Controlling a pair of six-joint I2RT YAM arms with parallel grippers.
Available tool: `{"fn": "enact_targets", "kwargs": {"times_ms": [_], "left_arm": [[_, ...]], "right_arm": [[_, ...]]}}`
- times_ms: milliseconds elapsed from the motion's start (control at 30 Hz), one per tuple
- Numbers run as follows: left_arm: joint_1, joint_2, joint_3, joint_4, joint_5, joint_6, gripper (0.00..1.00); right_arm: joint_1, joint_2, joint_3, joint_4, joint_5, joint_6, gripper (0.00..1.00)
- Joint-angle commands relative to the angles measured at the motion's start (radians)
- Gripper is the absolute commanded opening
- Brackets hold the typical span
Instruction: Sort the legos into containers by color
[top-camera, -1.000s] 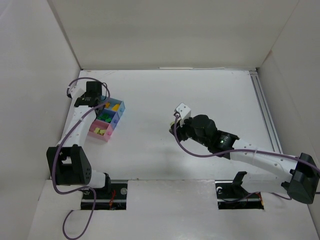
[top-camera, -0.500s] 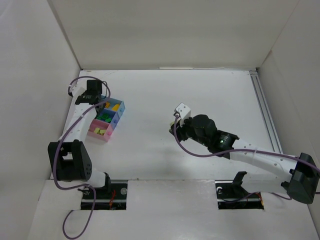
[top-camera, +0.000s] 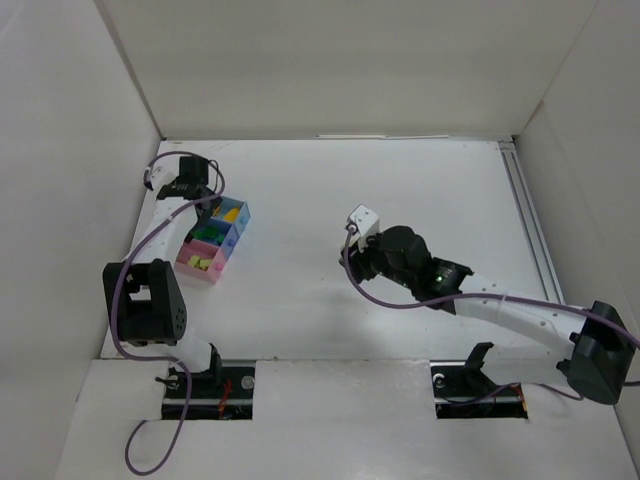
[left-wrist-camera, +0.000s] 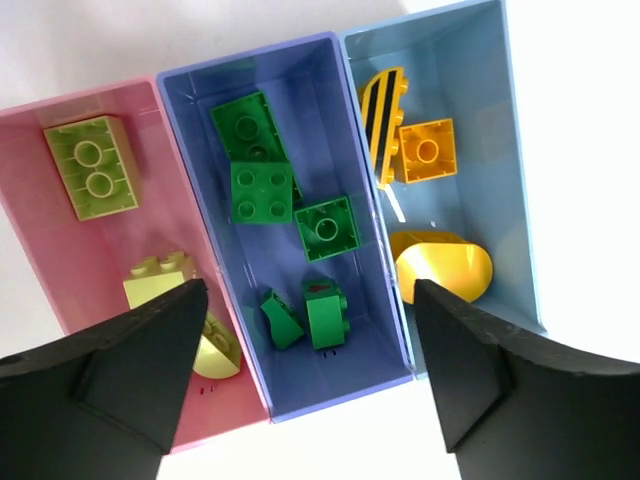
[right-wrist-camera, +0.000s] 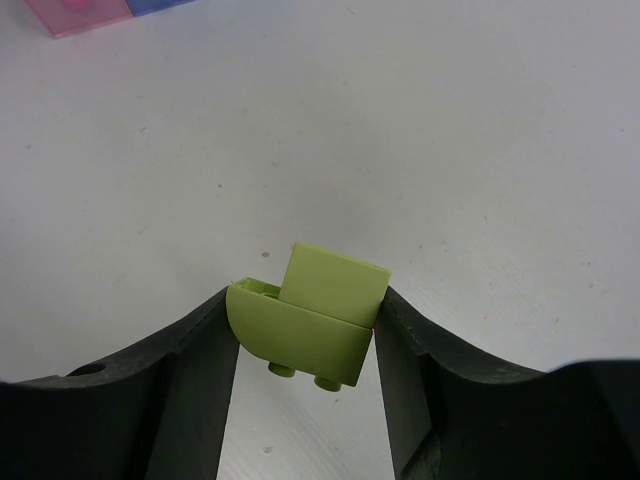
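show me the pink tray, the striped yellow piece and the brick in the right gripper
pink tray (left-wrist-camera: 70, 260): left wrist view, its bare floor
striped yellow piece (left-wrist-camera: 385, 125): left wrist view, its striped face
pale green brick (right-wrist-camera: 305, 325): right wrist view, curved front face

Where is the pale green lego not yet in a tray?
The pale green lego is clamped in the right pincer, centre of the right wrist view, above the table, away from the pink tray at top left.

Three containers (left-wrist-camera: 235, 262); about twelve legos (left-wrist-camera: 262, 192) (five green).
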Motion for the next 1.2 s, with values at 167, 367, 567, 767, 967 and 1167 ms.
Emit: {"fn": "enact_targets", "kwargs": {"times_ms": [167, 367, 567, 767, 967, 1167], "left_arm": [[-0.026, -0.204, -0.036, 0.083, 0.333, 0.216, 0.98], [-0.135, -0.424, -0.248, 0.445, 1.137, 0.362, 1.0], [-0.286, -0.457, -0.329, 0.602, 1.387, 0.342, 1.0], [-0.382, -0.457, -0.378, 0.684, 1.472, 0.336, 1.0], [-0.43, -0.457, -0.414, 0.728, 1.541, 0.316, 1.0], [-0.452, -0.435, -0.405, 0.703, 1.541, 0.334, 1.0]], "right_arm": [[-0.005, -0.097, -0.016, 0.028, -0.325, -0.207, 0.33], [-0.005, -0.138, -0.025, 0.028, -0.546, -0.266, 0.33], [-0.005, -0.117, 0.007, 0.01, -0.67, -0.297, 0.33], [-0.005, -0.107, 0.027, 0.01, -0.67, -0.315, 0.33], [-0.005, -0.107, 0.047, 0.01, -0.534, -0.324, 0.33], [-0.005, -0.117, 0.047, 0.049, -0.483, -0.304, 0.33]]}}
